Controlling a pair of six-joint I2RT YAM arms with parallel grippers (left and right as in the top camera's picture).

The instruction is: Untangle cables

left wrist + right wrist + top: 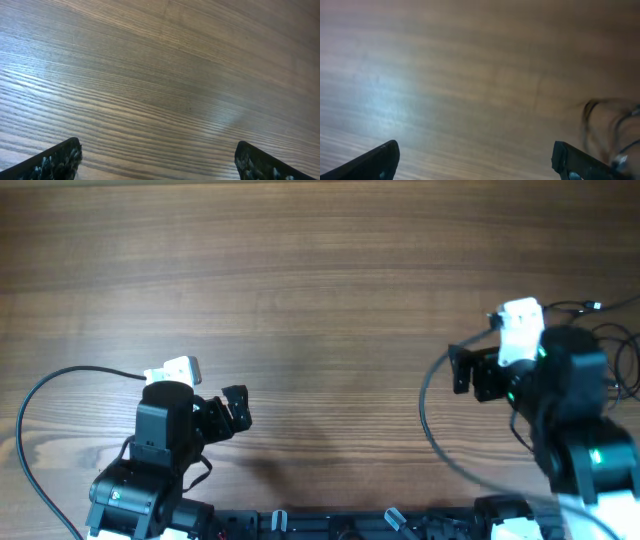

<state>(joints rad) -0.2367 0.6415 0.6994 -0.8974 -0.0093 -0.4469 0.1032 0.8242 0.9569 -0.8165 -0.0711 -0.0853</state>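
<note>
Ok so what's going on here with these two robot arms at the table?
The two arms are set to untangle cables, but nothing is being handled yet. The left claw and the right claw are both open and empty, over the bare wood of the table. The cables, thin black cords, lie in a loose bunch at the table's right edge, partly hidden by the right arm. Neither claw touches them.

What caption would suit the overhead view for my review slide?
Left gripper and right gripper hang open above the wooden table; thin black cables lie in loose loops at its right edge.
</note>
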